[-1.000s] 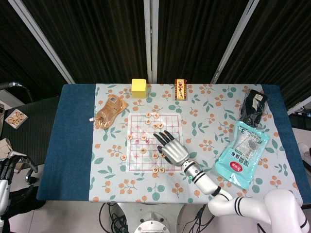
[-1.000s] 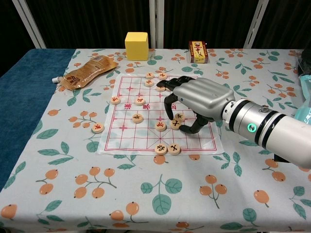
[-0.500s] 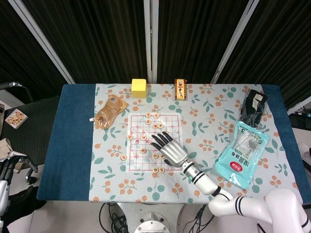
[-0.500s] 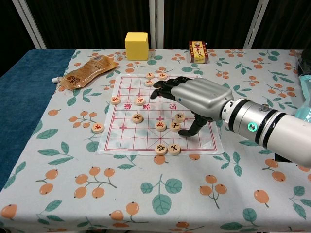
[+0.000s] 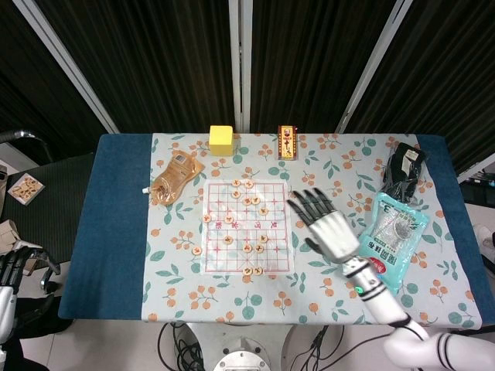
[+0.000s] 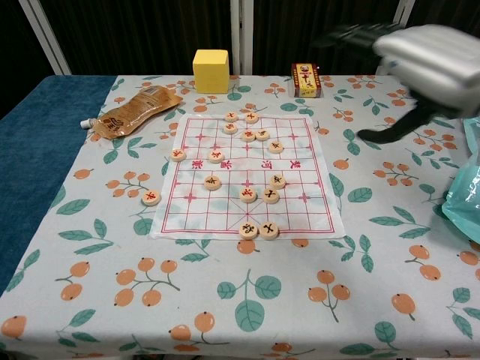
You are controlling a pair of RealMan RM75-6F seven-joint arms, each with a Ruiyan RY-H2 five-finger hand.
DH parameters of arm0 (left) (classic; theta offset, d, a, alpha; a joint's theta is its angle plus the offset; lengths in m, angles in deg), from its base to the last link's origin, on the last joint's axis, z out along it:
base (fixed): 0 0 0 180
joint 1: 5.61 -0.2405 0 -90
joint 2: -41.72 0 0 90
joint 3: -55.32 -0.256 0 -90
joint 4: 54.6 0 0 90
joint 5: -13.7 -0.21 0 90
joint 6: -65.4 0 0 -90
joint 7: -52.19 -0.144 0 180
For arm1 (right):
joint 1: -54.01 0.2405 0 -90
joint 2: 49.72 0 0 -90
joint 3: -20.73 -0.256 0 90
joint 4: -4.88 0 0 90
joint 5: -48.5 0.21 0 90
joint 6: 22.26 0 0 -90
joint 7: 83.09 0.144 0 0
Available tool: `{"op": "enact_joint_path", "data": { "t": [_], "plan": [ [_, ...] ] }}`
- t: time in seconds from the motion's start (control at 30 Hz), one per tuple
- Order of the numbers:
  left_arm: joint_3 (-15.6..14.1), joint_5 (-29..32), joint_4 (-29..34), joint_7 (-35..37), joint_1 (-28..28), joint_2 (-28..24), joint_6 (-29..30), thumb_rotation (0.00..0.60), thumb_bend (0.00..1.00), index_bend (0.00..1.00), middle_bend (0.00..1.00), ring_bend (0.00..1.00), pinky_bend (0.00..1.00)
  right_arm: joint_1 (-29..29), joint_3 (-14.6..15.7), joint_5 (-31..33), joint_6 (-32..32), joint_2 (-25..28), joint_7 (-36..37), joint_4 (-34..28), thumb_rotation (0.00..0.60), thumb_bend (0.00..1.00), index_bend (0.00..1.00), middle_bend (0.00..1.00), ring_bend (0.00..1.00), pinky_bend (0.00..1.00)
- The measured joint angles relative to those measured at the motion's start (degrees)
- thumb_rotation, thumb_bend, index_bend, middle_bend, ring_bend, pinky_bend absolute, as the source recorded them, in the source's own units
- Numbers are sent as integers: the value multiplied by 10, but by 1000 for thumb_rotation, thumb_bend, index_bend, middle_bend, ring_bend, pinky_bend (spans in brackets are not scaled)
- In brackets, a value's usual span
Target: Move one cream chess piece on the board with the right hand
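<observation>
The paper chess board (image 5: 232,263) (image 6: 187,217) lies mid-table with several cream round pieces on it. A cluster of pieces (image 6: 262,135) sits near the far edge. Three pieces (image 6: 271,196) lie just on the near side of the centre, and two more (image 6: 259,230) lie on the near edge. My right hand (image 5: 326,224) (image 6: 420,52) hovers above the cloth, right of the board. Its fingers are spread and it holds nothing; it is blurred in the chest view. My left hand (image 5: 14,267) hangs off the table at the far left, fingers apart and empty.
A yellow cube (image 5: 221,139) and a red card box (image 5: 287,143) stand behind the board. A brown pouch (image 5: 175,177) lies to its left. A teal bag (image 5: 387,243) and a black bundle (image 5: 404,171) lie on the right. One stray piece (image 6: 151,198) lies left of the board.
My right hand has lifted off the board and swung up and to the right with fingers spread. The pieces it covered at the board's centre now show.
</observation>
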Motion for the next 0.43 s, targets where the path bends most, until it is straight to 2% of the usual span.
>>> {"op": "enact_joint_path", "data": {
  "t": [0.1, 0.2, 0.43],
  "plan": [
    [0, -5, 5, -11, 1, -1, 3, 600, 206, 74, 43, 0, 39, -67, 23, -2, -70, 48, 11, -8, 600, 103, 0, 0, 0, 0],
    [0, -9, 11, -23, 3, -2, 4, 600, 206, 74, 43, 0, 37, -124, 43, 1, -115, 63, 53, 16, 600, 92, 0, 0, 0, 0],
    [5, -13, 18, -41, 12, 0, 1, 600, 206, 74, 43, 0, 36, -230, 71, 40, -151, 55, 183, 146, 600, 87, 0, 0, 0, 0]
  ]
}}
